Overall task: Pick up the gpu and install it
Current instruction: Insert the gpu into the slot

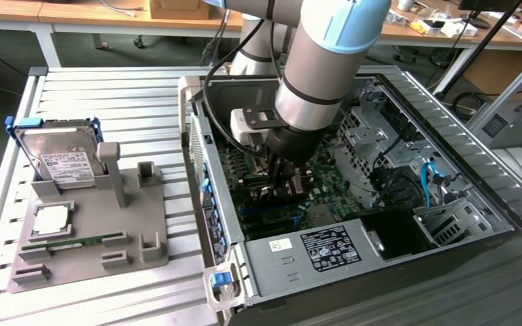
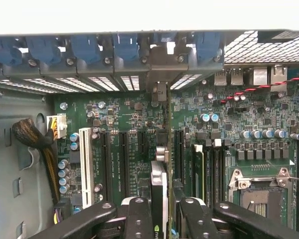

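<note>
Claw [image 2: 165,219] is clamped on the gpu [image 2: 159,191], which is held edge-on inside the open PC case [image 1: 242,251], over the motherboard [image 2: 134,119] slots. Room is tight, with fitted RAM [image 2: 199,164] just beside. Hard drive [image 1: 62,163] and memory stick [image 1: 84,242] are seated in the grey tray [image 1: 143,251] on the desk [image 1: 107,88].

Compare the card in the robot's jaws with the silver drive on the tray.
The gpu is a thin card; the hard drive is boxy and silver with a white label. The gpu is clamped in the jaws inside the computer case; the hard drive leans on the grey tray outside. Neither lies flat.
</note>
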Controlling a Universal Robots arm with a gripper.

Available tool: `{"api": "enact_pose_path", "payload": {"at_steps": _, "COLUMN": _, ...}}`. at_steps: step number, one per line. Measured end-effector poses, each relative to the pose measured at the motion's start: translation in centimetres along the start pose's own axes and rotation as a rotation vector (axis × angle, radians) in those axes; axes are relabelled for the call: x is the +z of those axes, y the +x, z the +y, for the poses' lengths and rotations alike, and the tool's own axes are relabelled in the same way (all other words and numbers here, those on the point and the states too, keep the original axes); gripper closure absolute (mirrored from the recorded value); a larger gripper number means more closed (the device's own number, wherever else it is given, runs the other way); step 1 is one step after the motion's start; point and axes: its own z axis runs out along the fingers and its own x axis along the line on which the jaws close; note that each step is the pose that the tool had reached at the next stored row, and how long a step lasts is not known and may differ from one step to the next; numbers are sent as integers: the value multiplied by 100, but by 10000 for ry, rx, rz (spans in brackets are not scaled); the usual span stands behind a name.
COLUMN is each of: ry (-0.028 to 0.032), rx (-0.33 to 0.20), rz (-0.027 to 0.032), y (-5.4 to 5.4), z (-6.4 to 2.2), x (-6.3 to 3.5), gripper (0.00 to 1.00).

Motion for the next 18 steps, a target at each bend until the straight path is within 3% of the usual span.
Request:
{"api": "enact_pose_path", "payload": {"at_steps": 9, "ry": 66, "rx": -1, "rz": 9, "y": -1, "z": 13, "x": -37, "gripper": 73}}
{"api": "enact_pose_path", "payload": {"at_steps": 18, "ry": 69, "rx": 50, "rz": 7, "y": -2, "z": 23, "x": 2, "gripper": 73}}
